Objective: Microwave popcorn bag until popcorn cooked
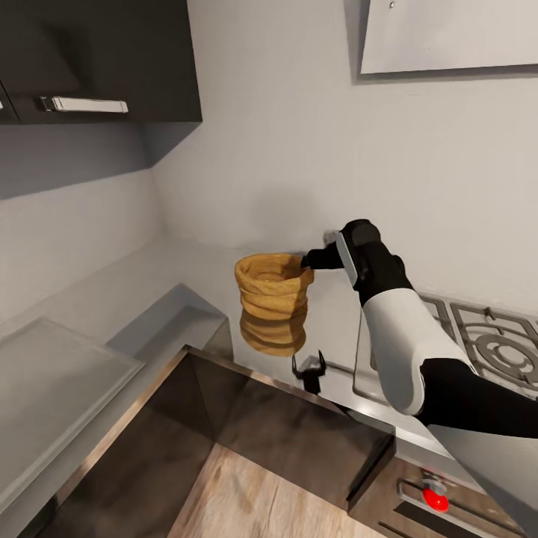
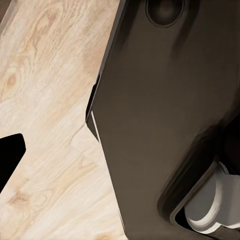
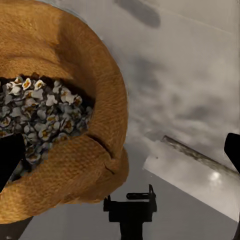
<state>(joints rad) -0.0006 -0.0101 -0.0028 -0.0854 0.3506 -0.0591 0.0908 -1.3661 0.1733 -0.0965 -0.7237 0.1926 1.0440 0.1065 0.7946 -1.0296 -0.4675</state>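
The right hand (image 1: 308,260) is open around the rim of the bag (image 1: 273,288), which stands on the bench (image 1: 187,273). Keep it upright, so no popcorn (image 3: 40,117) spills. The left hand's state I cannot tell.

Sack standing on the counter, mid-frame in the head view.

The popcorn bag (image 1: 273,290) stands at centre frame on the counter (image 1: 187,276), its rim touching the right gripper (image 1: 308,261) on its right side. Popcorn (image 3: 40,117) lies inside the bag. The hob (image 1: 478,344) sits at right of frame, behind the arm. A wall cabinet (image 1: 97,60) fills the upper left, the hood (image 1: 448,33) the upper right.
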